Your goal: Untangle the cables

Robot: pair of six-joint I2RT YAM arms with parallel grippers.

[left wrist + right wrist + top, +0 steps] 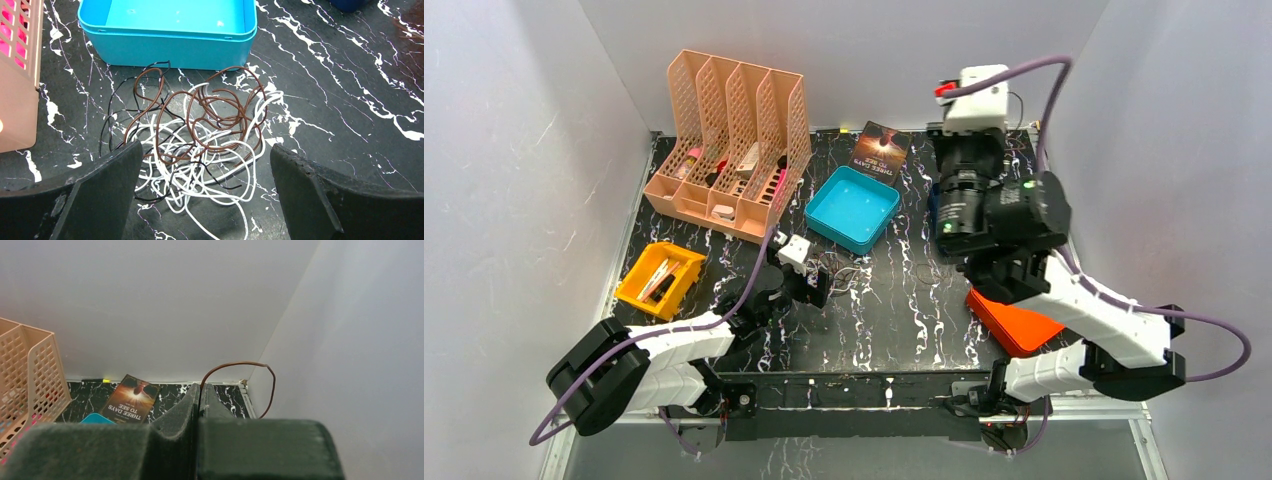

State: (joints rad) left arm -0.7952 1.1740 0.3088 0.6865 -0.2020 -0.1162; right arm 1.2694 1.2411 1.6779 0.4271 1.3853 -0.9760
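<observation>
The cables (197, 130) lie in one loose tangle of white, brown and black loops on the black marbled table, just in front of the blue tray. In the top view the cables (849, 275) sit mid-table. My left gripper (205, 148) hovers low over the near side of the tangle, open wide, one finger on each side and nothing between them. My right gripper (200, 386) is raised high toward the back right corner. It is shut on a thin brown cable (240, 363) that arcs up from the fingertips and drops to the right.
A blue tray (852, 208) stands behind the tangle, with a peach file organizer (729, 140) to its left. A yellow bin (661, 280) sits at the left edge, an orange-red flat tray (1014, 320) at the right. A book (881, 150) lies at the back. Grey walls enclose three sides.
</observation>
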